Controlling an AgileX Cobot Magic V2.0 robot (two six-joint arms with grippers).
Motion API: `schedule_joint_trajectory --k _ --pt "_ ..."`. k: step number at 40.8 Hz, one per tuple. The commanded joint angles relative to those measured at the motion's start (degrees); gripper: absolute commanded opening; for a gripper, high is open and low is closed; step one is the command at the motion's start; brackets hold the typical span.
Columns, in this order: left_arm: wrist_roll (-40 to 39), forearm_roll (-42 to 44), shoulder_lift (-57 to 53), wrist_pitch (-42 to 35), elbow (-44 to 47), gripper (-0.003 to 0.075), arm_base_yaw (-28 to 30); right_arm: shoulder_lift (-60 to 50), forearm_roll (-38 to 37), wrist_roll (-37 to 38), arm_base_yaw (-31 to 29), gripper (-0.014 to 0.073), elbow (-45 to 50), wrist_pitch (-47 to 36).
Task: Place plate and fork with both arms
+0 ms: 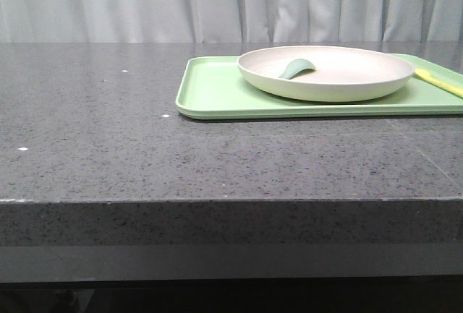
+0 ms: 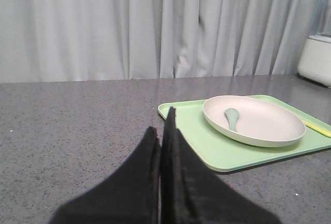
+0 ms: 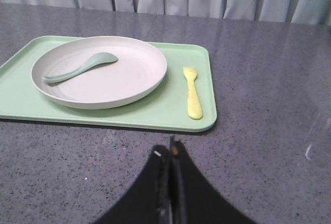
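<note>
The left gripper [image 2: 161, 131] is well above the dark table [image 1: 108, 154], off to one side of the tray; its two black fingers [image 2: 175, 131] are pressed together with no gap, and they hold nothing. The right gripper [image 3: 170, 154] is also over the bare table, near the long edge of the tray, close to the end where the fork lies; its jaws are pressed together too, and nothing is between them. No arm shows in the front view.

The plate [image 1: 333, 74] is big, round and cream, with a raised rim and a dull, smooth look; it sits flat on the light green tray [image 1: 210, 92]. The fork [image 3: 193, 92] is small and pale yellow, with short tines; it lies flat on the tray, just beside the plate and not touching it. In the front view the fork [image 1: 438, 80] peeks out by the right side of the plate.

A grey-green spoon [image 3: 80, 68] lies inside the plate; its bowl rests near the middle and its handle points to the rim. The tray lies on the far right part of the table; grey curtains [image 1: 145, 2] hang behind it. A white thing [image 2: 315, 58] sits at the edge of the left wrist view; I cannot tell what it is. Nothing stands between the grippers and the tray.
</note>
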Motion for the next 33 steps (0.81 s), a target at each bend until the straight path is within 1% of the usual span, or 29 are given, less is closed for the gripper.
schedule_joint_trajectory --k 1,7,33 --pt "0.0 -0.3 1.2 -4.9 -1.5 -0.0018 0.1 -1.6 -0.1 -0.5 0.0 -0.0067 -1.2 -4.9" --pt "0.0 -0.3 1.2 -4.9 -1.5 -0.0018 0.1 -3.2 -0.1 -0.5 0.0 -0.0067 -1.2 -4.9" --pt "0.0 -0.3 1.2 -4.9 -1.5 -0.0018 0.1 -3.2 -0.1 -0.5 0.0 -0.0067 -1.2 -5.2"
